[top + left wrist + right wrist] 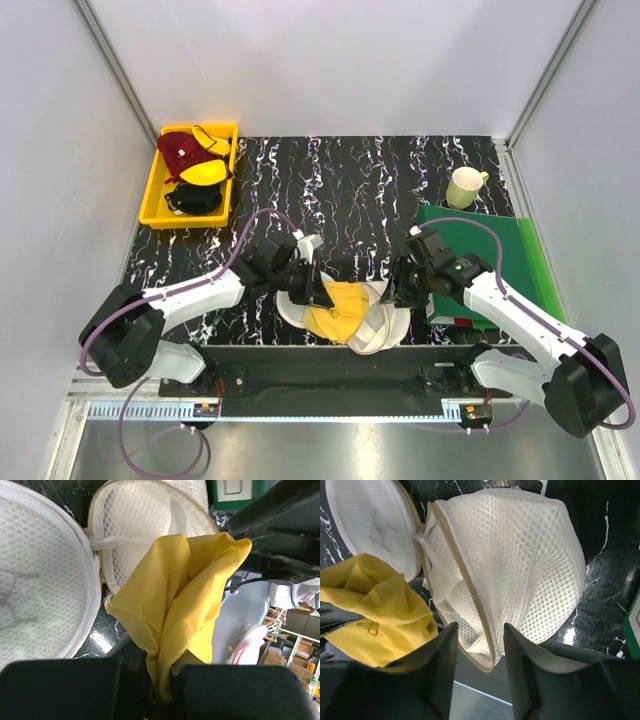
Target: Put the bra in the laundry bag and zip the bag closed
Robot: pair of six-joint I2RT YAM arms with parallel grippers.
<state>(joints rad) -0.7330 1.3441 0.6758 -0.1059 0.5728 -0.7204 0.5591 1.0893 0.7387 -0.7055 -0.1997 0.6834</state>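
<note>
At the far left of the worktop (350, 190) stands a yellow tray (155, 200) with other garments; they are not part of this task and lie well apart from the arms.

The left gripper (318, 285) has its jaws clamped on the bra (185, 605). In the left wrist view the mustard fabric is pinched at one end between the two dark fingers (75, 690), and the rest spreads out loose beyond them, above the gap between the two halves of the laundry bag (510, 560). I think it is held like this so that the limp cups can be lowered into an open half.

The bag lies unzipped at the near edge of the worktop. The half with the small drawing is on the left and the deeper dome half on the right; they are joined at the hinge, and the bra hangs over the middle. I cannot tell whether the fabric already touches the mesh.

The right gripper (480, 640) is at the right half. Its jaws stand apart, and the tan rim of that half passes between them. It seems to me that no firm grip is made there; the place suits holding the opening steady.

Further right, a green folder (500, 250) and a pale mug (464, 187) are not in use.
</note>
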